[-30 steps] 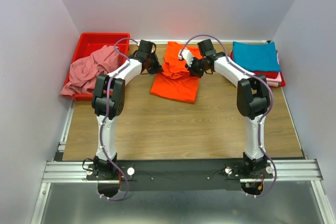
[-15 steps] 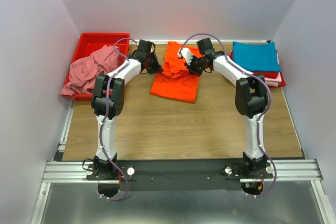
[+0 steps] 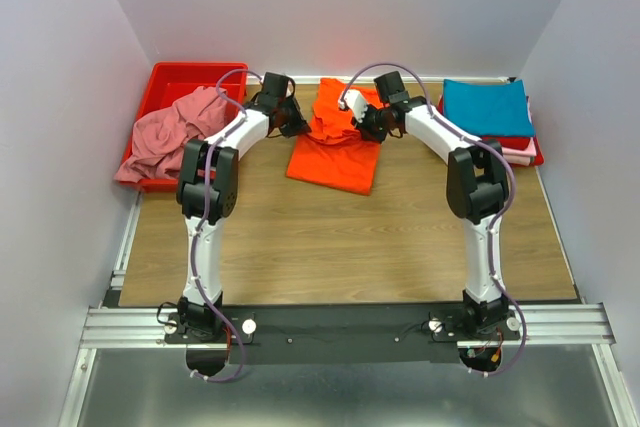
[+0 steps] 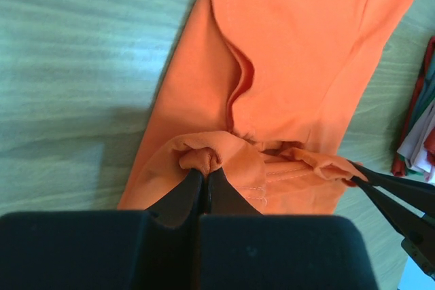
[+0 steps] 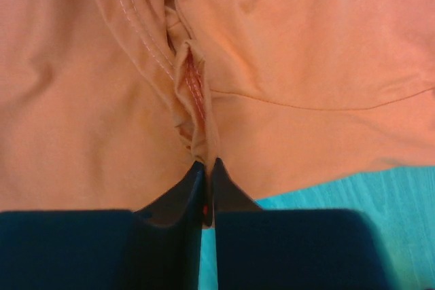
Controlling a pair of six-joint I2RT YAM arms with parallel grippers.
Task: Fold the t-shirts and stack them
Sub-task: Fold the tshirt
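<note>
Orange t-shirt [image 3: 335, 159], bunched on wooden table [image 3: 350, 237]. Clamped at 1 fold by left gripper [image 4: 204, 172], at another by right gripper [image 5: 206, 166].

Top camera high, facing down, both wrist cameras close over the same orange t-shirt [image 3: 335, 162]

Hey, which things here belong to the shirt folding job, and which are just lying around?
Job: orange t-shirt, pinched by left hand and right hand; dusty pink t-shirt; teal t-shirt atop folded stack.
Lying about: red bin; table.
</note>
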